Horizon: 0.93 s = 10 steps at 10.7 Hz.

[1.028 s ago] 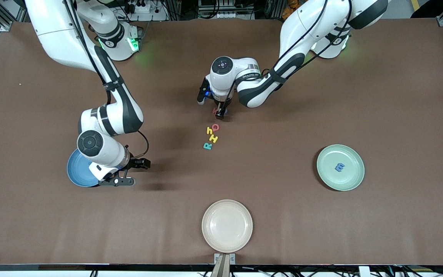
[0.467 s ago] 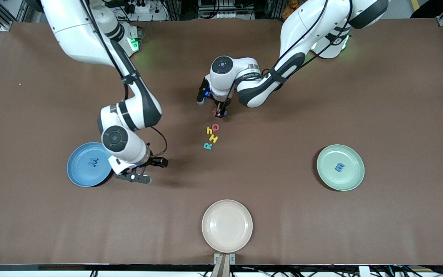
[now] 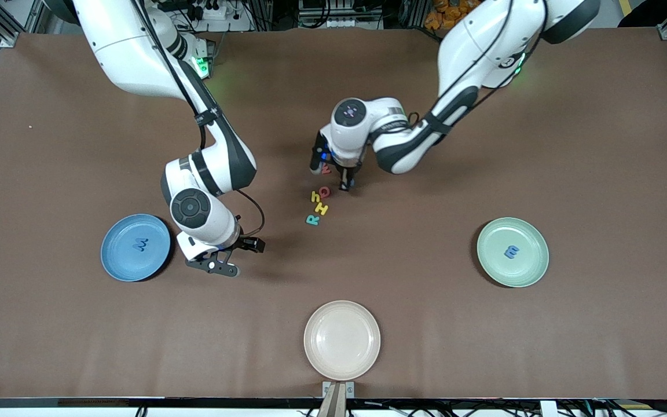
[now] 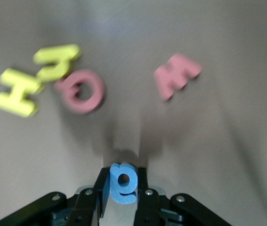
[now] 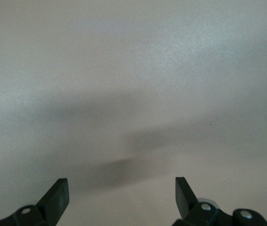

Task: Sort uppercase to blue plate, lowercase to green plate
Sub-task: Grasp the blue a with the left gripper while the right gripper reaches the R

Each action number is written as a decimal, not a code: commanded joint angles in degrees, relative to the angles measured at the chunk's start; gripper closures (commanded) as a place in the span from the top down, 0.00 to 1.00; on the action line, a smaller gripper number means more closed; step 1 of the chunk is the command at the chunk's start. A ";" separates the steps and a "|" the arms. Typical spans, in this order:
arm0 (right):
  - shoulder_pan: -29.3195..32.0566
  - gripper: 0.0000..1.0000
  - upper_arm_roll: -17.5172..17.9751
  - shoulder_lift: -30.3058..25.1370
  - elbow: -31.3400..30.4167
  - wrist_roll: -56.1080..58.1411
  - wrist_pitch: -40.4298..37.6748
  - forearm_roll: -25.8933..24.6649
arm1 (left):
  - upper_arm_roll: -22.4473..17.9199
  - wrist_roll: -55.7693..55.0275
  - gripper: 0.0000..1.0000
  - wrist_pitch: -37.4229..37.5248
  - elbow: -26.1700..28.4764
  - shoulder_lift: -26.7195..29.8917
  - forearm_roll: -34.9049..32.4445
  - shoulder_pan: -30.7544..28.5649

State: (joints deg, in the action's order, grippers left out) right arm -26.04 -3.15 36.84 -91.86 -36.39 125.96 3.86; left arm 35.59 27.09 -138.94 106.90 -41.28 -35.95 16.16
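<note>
Left gripper (image 4: 122,197), bent steeply down over the table's middle, pinches the round blue letter (image 4: 122,182), probably lowercase and so bound for the green plate (image 3: 529,275) toward the left arm's end. The red w (image 4: 176,75), Q (image 4: 80,91), h (image 4: 57,60) and H (image 4: 18,92) lie loose below it. Right gripper (image 3: 230,259), jaws spread and empty, hangs beside the blue plate (image 3: 119,266), which carries the M (image 3: 140,244).

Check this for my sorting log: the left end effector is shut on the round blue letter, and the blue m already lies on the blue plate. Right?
Not quite. The blue m lies on the green plate, as the front view shows; the blue plate holds the capital M. The left end effector is indeed shut on the round blue letter.
</note>
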 commanded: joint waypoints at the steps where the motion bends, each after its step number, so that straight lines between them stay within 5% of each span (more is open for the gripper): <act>1: -3.13 1.00 -0.28 2.70 3.60 -5.94 -1.07 2.64 | 3.24 -0.11 0.00 4.87 3.14 7.07 3.13 -4.97; 7: -11.39 1.00 -0.28 10.17 12.74 -18.80 -1.07 3.87 | 3.35 -0.02 0.00 16.32 1.30 20.71 17.40 -21.31; 10: -14.21 1.00 -0.37 12.55 13.72 -15.15 -0.98 3.35 | -5.33 3.73 0.00 17.47 -1.25 22.65 22.47 -25.02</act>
State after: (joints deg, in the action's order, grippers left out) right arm -39.39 -3.00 47.51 -80.66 -53.30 125.92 6.55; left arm 32.68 28.47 -122.39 106.17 -19.96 -16.80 -8.19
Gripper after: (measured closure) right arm 0.000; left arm 0.727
